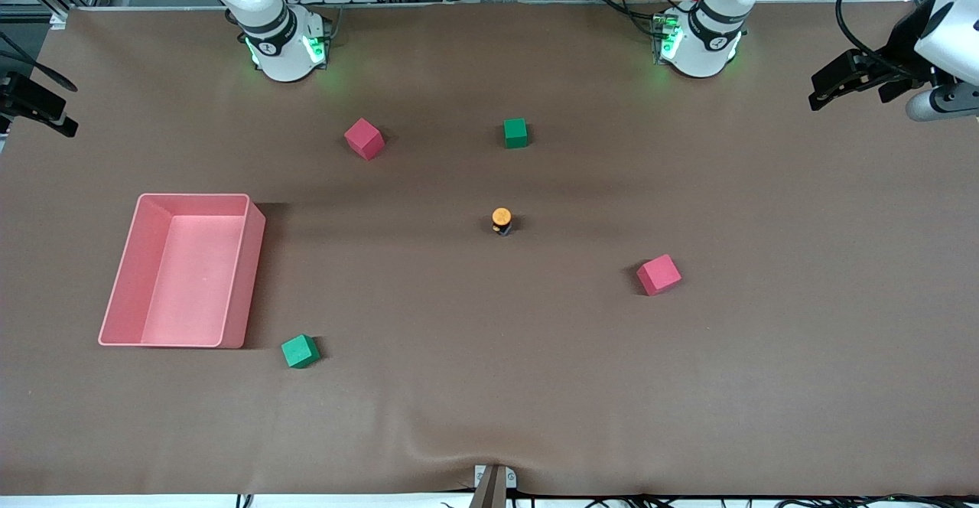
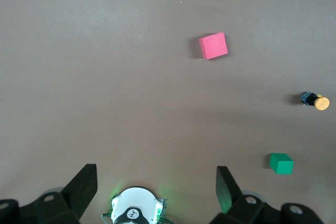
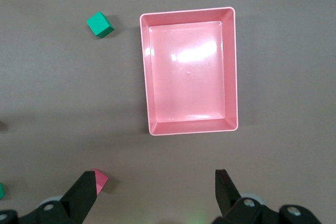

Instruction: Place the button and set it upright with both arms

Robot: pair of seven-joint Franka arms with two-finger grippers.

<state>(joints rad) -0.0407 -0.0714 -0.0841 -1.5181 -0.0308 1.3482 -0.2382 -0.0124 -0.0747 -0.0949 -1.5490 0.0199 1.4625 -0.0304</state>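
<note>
We see even, bright overhead light; soft short shadows beside the cubes, white glare on the pink bin's (image 3: pixel 189 72) floor, all sharp.

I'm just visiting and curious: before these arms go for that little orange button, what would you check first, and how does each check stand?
1. Button located: ok, mid-table, between the green cube and the pink cube.
2. Button upright: ok, the front view shows its orange cap on top.
3. Room around the button: ok, both cubes stand apart from it.
4. Left hand open and empty: ok, high over its own base.
5. Right hand open and empty: ok, high over the table beside the pink bin.
6. Bin empty: ok.
</note>
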